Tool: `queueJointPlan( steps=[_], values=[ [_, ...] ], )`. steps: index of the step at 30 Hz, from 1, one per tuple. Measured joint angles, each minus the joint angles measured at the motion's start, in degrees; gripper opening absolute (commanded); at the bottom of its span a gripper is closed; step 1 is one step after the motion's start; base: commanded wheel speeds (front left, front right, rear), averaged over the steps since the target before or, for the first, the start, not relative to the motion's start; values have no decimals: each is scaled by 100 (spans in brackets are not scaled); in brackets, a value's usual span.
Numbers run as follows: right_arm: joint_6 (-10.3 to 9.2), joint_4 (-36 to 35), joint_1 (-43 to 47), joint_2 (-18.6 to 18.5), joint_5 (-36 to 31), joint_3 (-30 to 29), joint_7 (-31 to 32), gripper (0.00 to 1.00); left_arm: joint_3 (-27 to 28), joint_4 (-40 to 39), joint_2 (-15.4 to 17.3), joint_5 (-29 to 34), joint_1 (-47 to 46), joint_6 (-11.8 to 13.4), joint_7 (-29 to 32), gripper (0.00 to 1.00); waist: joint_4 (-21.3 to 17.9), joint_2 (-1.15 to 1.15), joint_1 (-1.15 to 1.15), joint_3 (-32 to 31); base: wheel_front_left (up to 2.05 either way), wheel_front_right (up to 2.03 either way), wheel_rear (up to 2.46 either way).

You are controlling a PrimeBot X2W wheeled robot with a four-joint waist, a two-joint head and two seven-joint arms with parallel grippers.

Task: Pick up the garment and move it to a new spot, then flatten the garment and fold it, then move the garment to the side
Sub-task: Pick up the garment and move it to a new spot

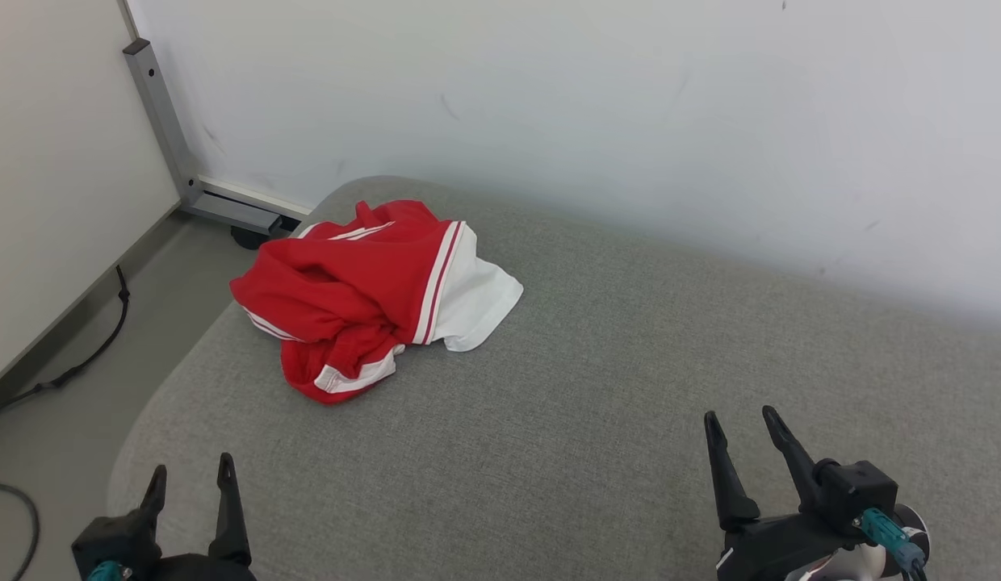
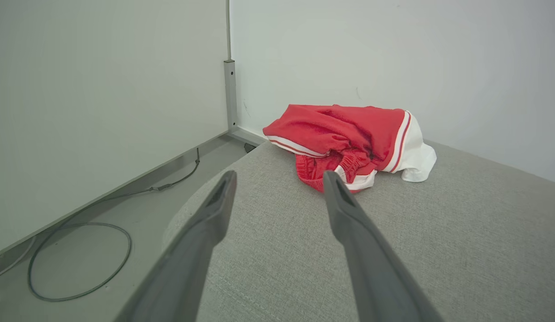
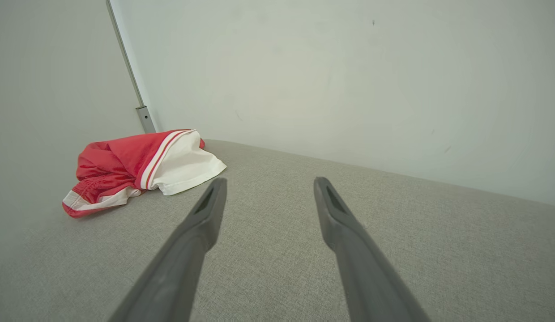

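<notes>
At the far left a dark cable (image 1: 89, 355) trails along the floor, and a grey metal post (image 1: 165, 121) rises in the corner where the two pale walls meet. The left tool (image 1: 190, 468) hovers low over the near left part of the grey fabric-covered counter (image 1: 589, 387), its two long fingers spread apart and holding nothing.

Ahead of it and slightly to its right, the garment (image 1: 347, 290) lies crumpled in a heap near the counter's far left corner. It is red with white stripes and a white panel, and its left side reaches the rounded edge. Nothing touches it.

The right tool (image 1: 743, 418) sits over the near right part of the counter, well apart from the garment, its fingers also spread and empty.

By my judgement the first step, picking up the garment, is not yet begun. The next move calls for a reach forward to the heap, likely by the nearer left tool, closing on a raised fold so the cloth lifts clear without dragging off the edge.

No brand, label or writing can be read on the garment or anywhere else
</notes>
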Motion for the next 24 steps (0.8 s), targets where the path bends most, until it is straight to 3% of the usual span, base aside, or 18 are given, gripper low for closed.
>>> queueJointPlan(
  steps=[8, 24],
  values=[
    [55, 19, -172, 54, -1, 123, 45, 100, 240, 127, 45, -500, -368, -265, 190, 100, -206, 0, 0, 81, 0, 0, 0],
    [46, -199, -542, -78, -90, 130, 159, 100, 232, 1429, 420, -991, -2553, -1082, 862, 100, -805, 0, 1, 630, 0, 0, 0]
  ],
)
